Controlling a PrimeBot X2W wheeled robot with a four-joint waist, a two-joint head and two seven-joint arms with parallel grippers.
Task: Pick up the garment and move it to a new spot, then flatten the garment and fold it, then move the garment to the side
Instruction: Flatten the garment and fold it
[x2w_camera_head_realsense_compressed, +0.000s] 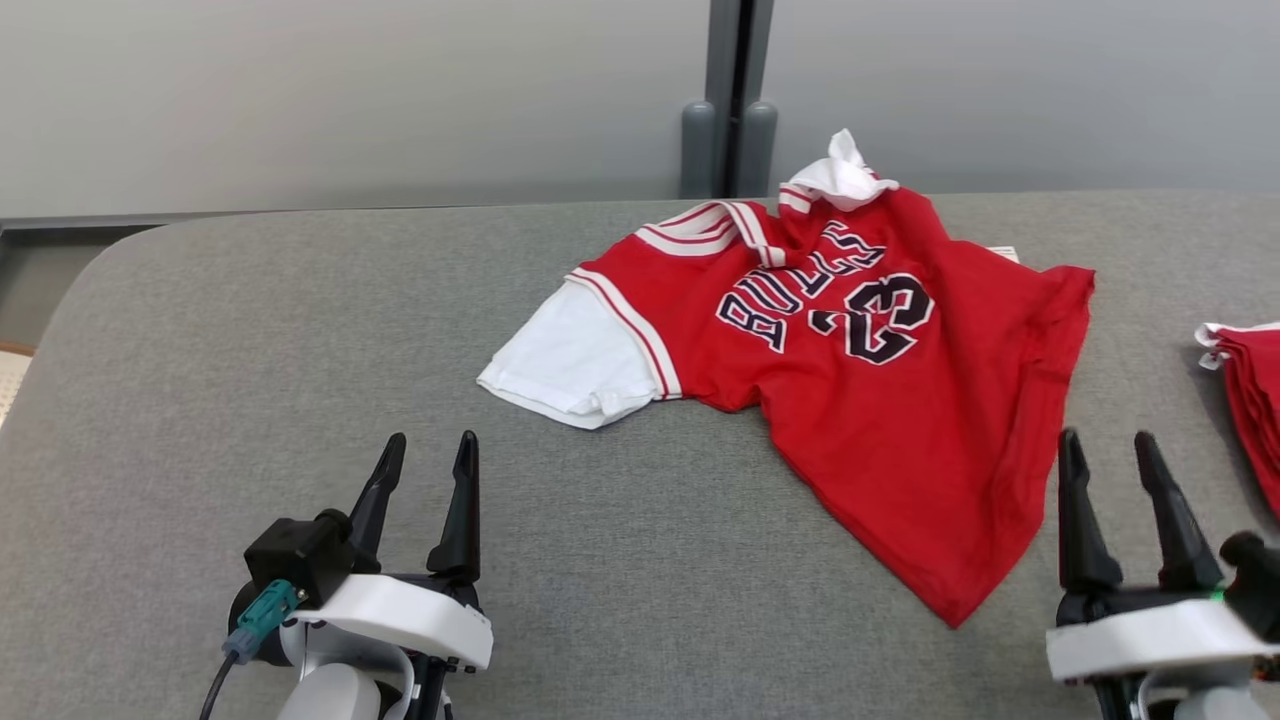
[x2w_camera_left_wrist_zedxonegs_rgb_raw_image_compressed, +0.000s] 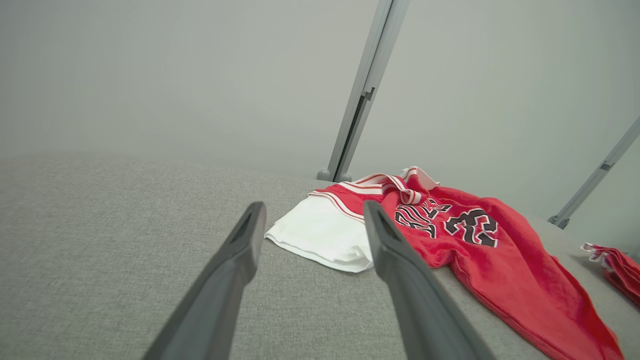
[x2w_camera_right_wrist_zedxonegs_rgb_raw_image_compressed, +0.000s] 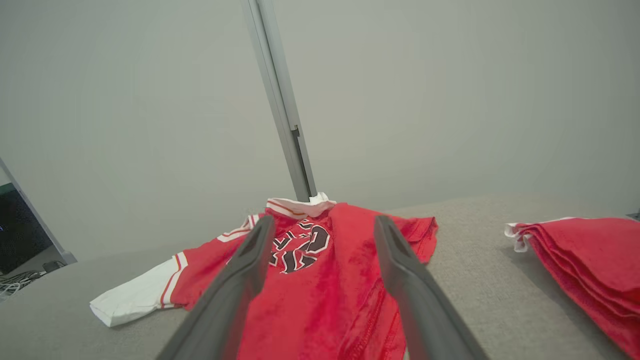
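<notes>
Garment position: the garment, a red jersey, lay crumpled on the grey counter, right of centre and towards the far edge.
Long axis: it ran slantwise from the white collar at the far side to the hem corner at the near right.
Left claw: the left claw stood with fingers apart and nothing between them. The white sleeve lay ahead of it and a little to its right, apart from it.
Right claw: the right claw also stood spread and empty, just beside the jersey's right edge and hem corner.
Nearer arm: the right, judged by the hem. The left was better placed for the sleeve.
Writing: "BULLS" and "23" in dark letters edged white, tilted across the chest. No brand label could be read.
Other cloth: a stack of red cloth lay at the far right, apart from the jersey.
</notes>
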